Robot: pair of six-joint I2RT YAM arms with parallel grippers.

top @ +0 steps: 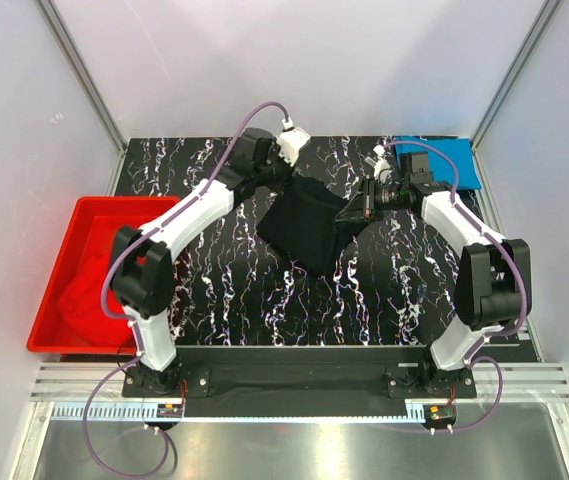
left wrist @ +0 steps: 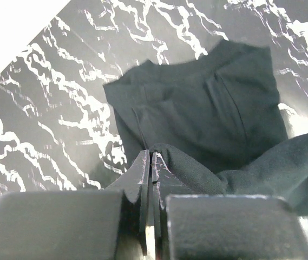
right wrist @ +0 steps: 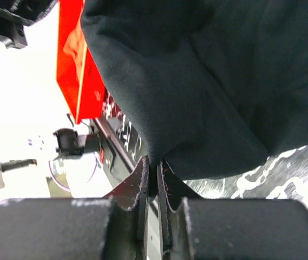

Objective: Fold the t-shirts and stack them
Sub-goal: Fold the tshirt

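**Mid-fold on the black t-shirt, both pincers clamped on cloth**

On the far left, the red tub (top: 48, 292) holds rumpled red cloth (top: 82, 298), which I take for the red t-shirt, not yet folded. My left gripper (left wrist: 150, 157) has its jaws pressed together on a black edge, over the far middle of the table (top: 264, 305). The black t-shirt (top: 304, 230) is strung between my two arms, part lifted and part lying creased and matte on the marbled top. My right gripper (right wrist: 154, 165) pinches a thick fold of it, jaws nearly closed. At the far right corner the blue t-shirt (top: 446, 160) lies flat and looks already folded. I judge this the black shirt's fold. Next I need both arms carrying the held edge across evenly, then letting go together.
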